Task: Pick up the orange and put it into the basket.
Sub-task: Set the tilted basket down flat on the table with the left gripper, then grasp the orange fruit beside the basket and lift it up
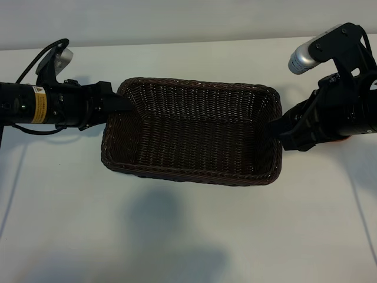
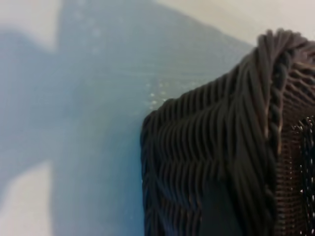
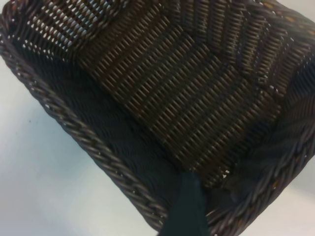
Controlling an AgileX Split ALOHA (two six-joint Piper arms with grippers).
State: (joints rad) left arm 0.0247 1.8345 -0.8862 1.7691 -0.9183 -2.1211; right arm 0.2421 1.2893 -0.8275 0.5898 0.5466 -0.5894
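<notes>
Orange fruit, small, round and bright, is not yet in the basket: only a thin orange sliver shows, peeping from under the right arm at the far right of the exterior view, and that is probably it, resting on the table outside the basket. Nothing holds it, so by the look of things the pick-up and the drop both remain to be done. At the left, the black left arm reaches in level and its left gripper sits at the left end wall of the rectangular dark-brown woven wicker basket; whether that claw is released or clenched cannot be told, since the left wrist view shows only the outer weave and braided rim close up. The basket stands in the middle of the plain white table and its woven floor is bare. At the right, the right gripper is at the basket's right end wall, its claw released and spread wide, one dark finger lying just inside the rim, gripping nothing that can be seen. What stands in the way is mostly the right arm itself, which covers the fruit; the basket's sloping wall lies between the fruit and the floor it must reach.
</notes>
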